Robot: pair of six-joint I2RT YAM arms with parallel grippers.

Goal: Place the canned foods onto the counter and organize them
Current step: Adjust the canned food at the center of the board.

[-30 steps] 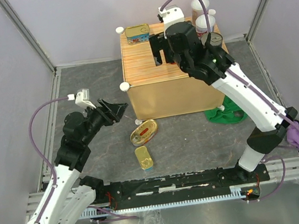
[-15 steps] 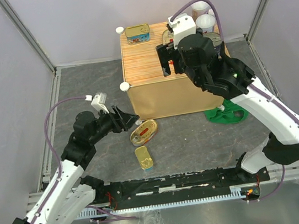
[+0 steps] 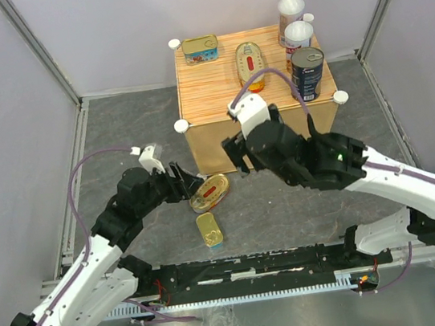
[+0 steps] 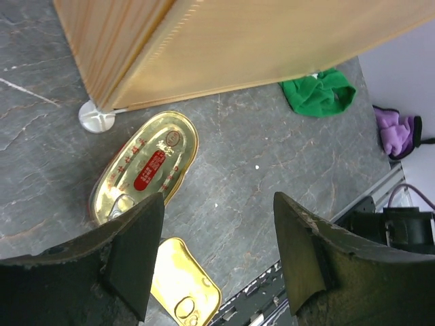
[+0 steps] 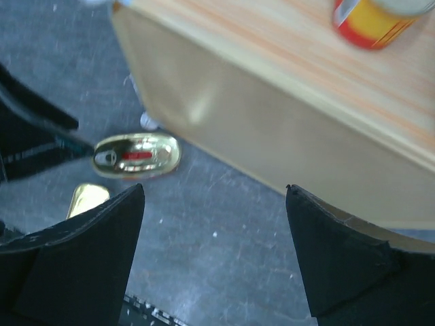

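Note:
The counter (image 3: 215, 90) holds several tins: a rectangular one (image 3: 200, 49), an oval one with a red label (image 3: 249, 61), two white-lidded cylinders (image 3: 290, 13) and a dark blue can (image 3: 308, 73). On the floor in front lie an oval tin (image 3: 209, 192) and a rectangular gold tin (image 3: 209, 230). My left gripper (image 3: 190, 181) is open and empty, just left of the floor oval tin (image 4: 145, 168), above the rectangular tin (image 4: 183, 285). My right gripper (image 3: 237, 154) is open and empty, in front of the counter's front face (image 5: 285, 129), with the oval tin (image 5: 136, 155) below it.
A green cloth (image 4: 318, 94) lies on the floor by the counter's right front corner, with a purple thing (image 4: 394, 132) beyond it. A white knob foot (image 4: 95, 117) stands beside the floor oval tin. The black base rail (image 3: 256, 267) runs along the near edge.
My right arm has drawn back off the counter top and come down in front of it; an oval tin now shows on the counter. My left gripper has moved right and down toward the floor oval tin.

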